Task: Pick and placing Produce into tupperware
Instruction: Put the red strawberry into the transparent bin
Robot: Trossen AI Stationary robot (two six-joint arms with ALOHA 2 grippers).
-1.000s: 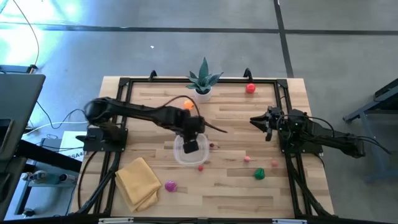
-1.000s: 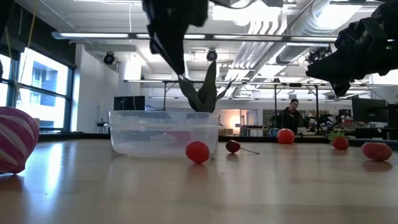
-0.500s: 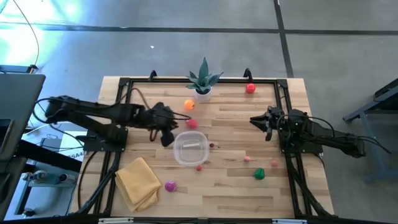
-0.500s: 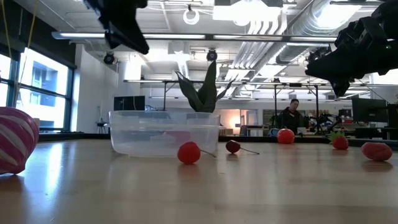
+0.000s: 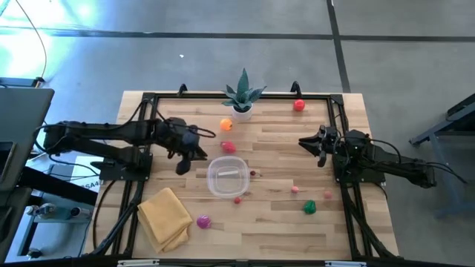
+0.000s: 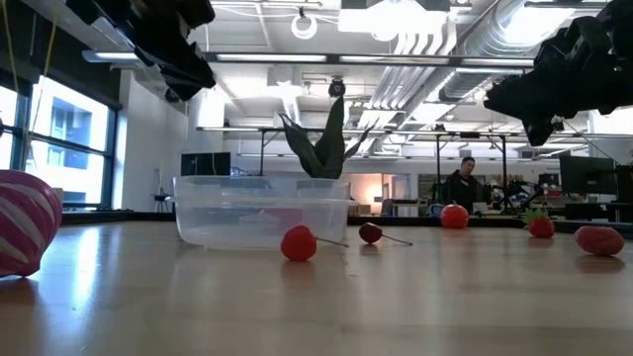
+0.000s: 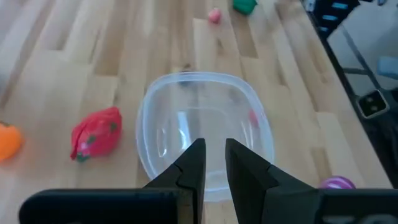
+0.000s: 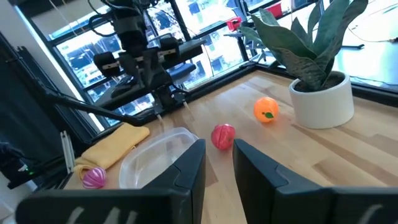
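the tupperware (image 5: 227, 176) sits near the middle of the table (image 5: 282, 222), and in the left wrist view nothing shows inside it. the left gripper (image 5: 182, 165) hangs above the wood just off the container's left side, apart from it and touching nothing; in the left wrist view its two dark fingers (image 7: 190, 169) stand close together with only a thin slit between them, nothing held, and the clear tub lies just ahead of their tips. a red strawberry-like piece (image 5: 228, 147) lies close behind the container, between it and the orange fruit (image 5: 225, 125), which rests beside the white pot of the spiky plant (image 5: 243, 95). a small red ball (image 5: 238, 199) lies right at the container's front edge, and a dark cherry (image 5: 253, 174) with a thin stem sits just to its right. farther right lie a pink piece (image 5: 295, 189) and a green piece (image 5: 309, 208), and a red fruit (image 5: 298, 105) rests near the far right corner. a magenta piece (image 5: 203, 221) lies by the folded yellow cloth (image 5: 165, 216) at the front left. the right gripper (image 5: 312, 144) waits at the right side of the table, well apart from the container, its fingers narrow and holding nothing.
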